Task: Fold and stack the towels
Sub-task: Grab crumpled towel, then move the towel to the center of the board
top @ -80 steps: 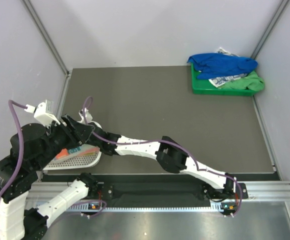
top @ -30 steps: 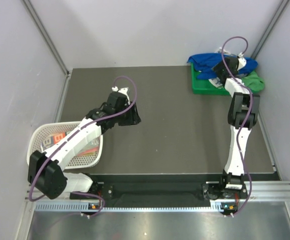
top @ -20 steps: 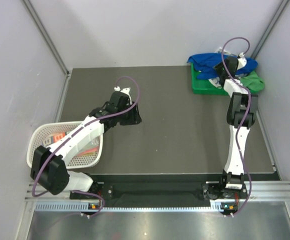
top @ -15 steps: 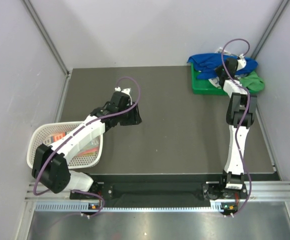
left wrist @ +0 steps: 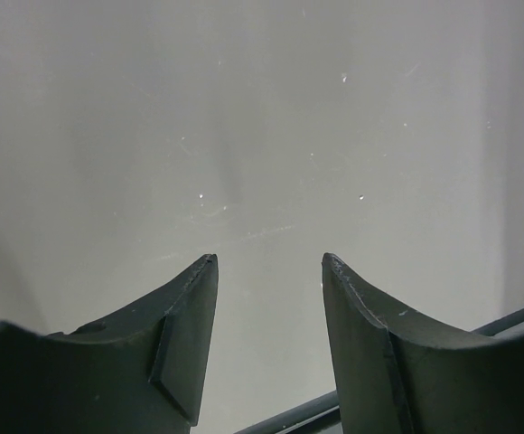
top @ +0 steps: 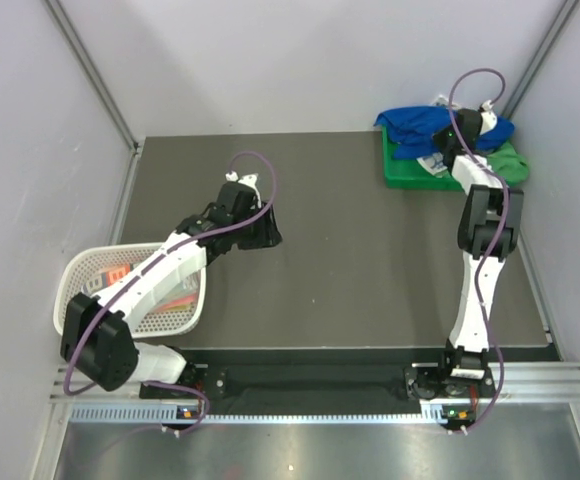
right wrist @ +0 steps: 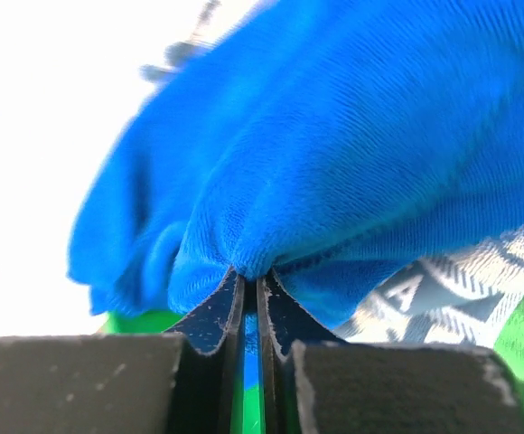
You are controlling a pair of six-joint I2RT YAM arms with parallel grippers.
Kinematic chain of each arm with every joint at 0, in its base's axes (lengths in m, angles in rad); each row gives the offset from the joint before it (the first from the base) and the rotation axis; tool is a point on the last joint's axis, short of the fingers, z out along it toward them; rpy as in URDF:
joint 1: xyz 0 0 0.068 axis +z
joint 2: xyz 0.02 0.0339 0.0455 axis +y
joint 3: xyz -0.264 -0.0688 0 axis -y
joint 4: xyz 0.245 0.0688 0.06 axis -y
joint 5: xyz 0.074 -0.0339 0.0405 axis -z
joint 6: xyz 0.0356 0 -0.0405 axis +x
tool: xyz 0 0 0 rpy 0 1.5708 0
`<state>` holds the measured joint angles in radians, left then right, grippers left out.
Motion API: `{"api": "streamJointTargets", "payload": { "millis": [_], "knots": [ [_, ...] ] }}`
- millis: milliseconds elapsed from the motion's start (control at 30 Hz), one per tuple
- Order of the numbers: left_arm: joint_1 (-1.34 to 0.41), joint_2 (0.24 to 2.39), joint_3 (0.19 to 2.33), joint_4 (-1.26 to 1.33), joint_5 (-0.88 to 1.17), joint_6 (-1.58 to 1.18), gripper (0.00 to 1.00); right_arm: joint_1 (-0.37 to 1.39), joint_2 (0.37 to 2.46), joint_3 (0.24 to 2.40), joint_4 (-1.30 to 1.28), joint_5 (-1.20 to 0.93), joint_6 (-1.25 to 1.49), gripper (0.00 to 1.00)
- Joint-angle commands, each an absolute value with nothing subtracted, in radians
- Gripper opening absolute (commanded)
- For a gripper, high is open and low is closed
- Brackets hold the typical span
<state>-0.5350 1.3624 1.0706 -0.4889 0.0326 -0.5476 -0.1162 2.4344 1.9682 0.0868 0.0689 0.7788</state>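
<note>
Much bare worktop (top: 370, 270) lies open between left pincer (left wrist: 269, 267), spread above it, and right pincer (right wrist: 251, 294), pinching a fold of blue towel (right wrist: 361, 154) heaped in green tray (top: 406, 178) at far right corner. Right jaws stood spread a second ago; closed now.

The right gripper (right wrist: 251, 303) has its jaws pinched tight on a fold of the blue towel (right wrist: 361, 136). A white printed towel (right wrist: 443, 289) lies just beneath it.
</note>
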Motion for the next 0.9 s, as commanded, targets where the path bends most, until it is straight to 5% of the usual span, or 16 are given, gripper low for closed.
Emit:
{"api": "streamJointTargets", "payload": {
  "millis": [0,567,867],
  "knots": [
    [-0.526,1.302,1.085,-0.456,0.02,-0.545,0.55,-0.124,2.255,1.961,0.094,0.028,0.733,0.0],
    [-0.511,1.164,1.068,-0.523,-0.058,-0.561,0.55,-0.063,1.896,1.838,-0.041,-0.179,0.6,0.0],
    [-0.474,1.105,1.092,-0.56,-0.118,-0.571,0.55,0.184,1.609,1.673,-0.098,-0.18,0.56,0.0]
  ]
}}
